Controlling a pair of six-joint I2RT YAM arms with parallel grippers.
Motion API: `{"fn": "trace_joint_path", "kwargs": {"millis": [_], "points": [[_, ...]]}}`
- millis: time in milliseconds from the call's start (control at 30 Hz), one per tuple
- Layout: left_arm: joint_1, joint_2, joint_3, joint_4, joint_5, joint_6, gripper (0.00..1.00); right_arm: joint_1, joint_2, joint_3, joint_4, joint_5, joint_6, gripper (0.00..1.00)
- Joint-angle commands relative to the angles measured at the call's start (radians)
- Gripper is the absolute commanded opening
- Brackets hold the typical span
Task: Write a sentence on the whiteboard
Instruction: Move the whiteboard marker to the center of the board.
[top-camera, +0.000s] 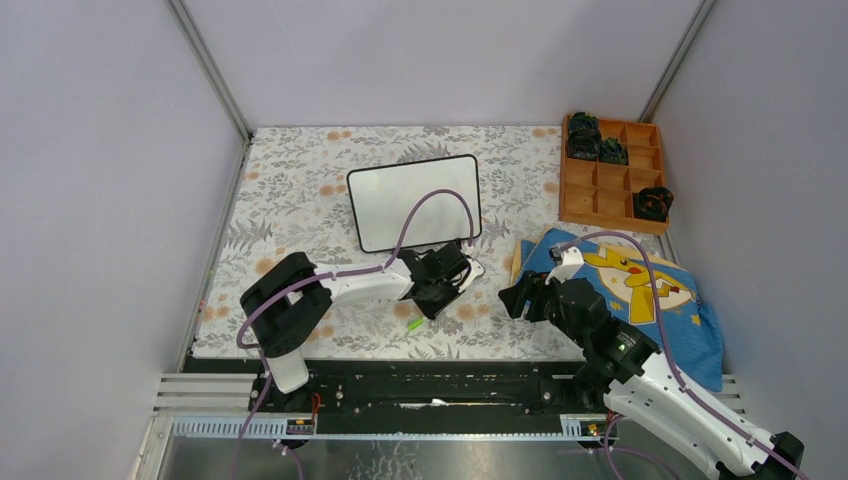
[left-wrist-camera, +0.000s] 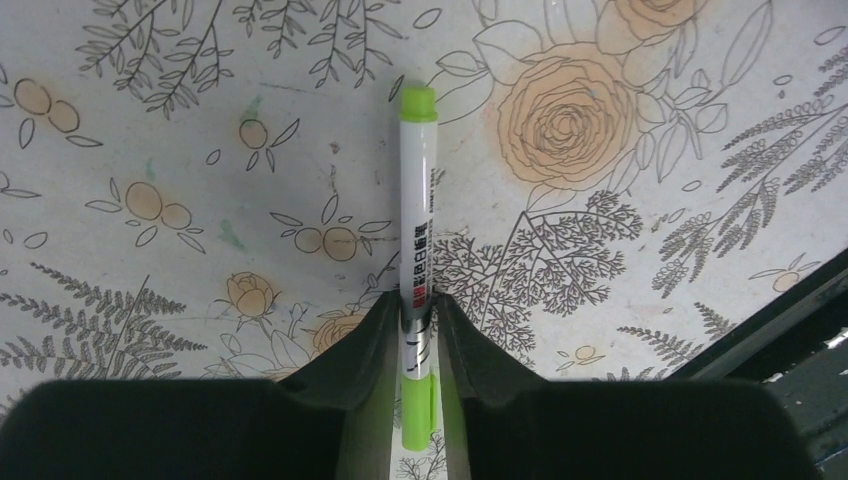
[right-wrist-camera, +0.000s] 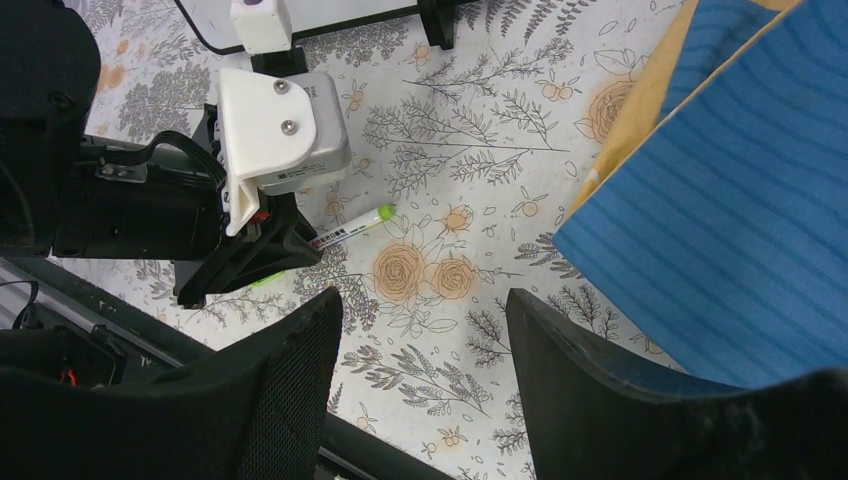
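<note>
Three views are entered in turn. Top external: the whiteboard (top-camera: 385, 200) is recorded at the centre of the frame, slightly above the middle, on the floral tablecloth (top-camera: 300, 190), its face blank, with no sentence seen on it; the left gripper (top-camera: 428, 305) is placed just below the board's lower right corner, over a green marker (top-camera: 413, 323); the right gripper (top-camera: 512, 298) is held to the right of it, beside a blue printed cloth (top-camera: 640, 290). Left wrist: the left gripper (left-wrist-camera: 420, 300) is seen closed tight on the marker (left-wrist-camera: 417, 230), clamped low on the barrel, most of the length projecting towards the top of the frame; whether the marker is lifted off the cloth cannot be told. Right wrist: the right gripper (right-wrist-camera: 420, 310) is shown spread wide with nothing in it, and is aimed at the marker (right-wrist-camera: 350, 228) at centre left; a strip of the whiteboard (right-wrist-camera: 330, 15) is caught at the top edge. Step judged in hand: securing the marker, writing not begun. Next move judged to call for the cap to be removed, probably by the idle right gripper, and the tip carried up to the board.
</note>
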Motion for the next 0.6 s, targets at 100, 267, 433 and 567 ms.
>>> {"fn": "trace_joint_path", "kwargs": {"millis": [100,267,433,567], "points": [[-0.012,0.032,-0.001,0.003,-0.034,0.012,0.34,0.007,-0.005,0.012,-0.007,0.030,0.014,0.68],[-0.011,0.002,-0.001,0.015,-0.062,-0.013,0.42,0.007,-0.001,0.017,-0.007,0.027,0.014,0.67],[-0.002,-0.095,-0.019,0.020,-0.156,-0.074,0.61,0.007,0.002,0.029,-0.010,0.025,0.006,0.68],[0.036,-0.248,-0.059,0.015,-0.225,-0.180,0.77,0.007,0.022,0.031,0.013,0.001,-0.005,0.68]]}}
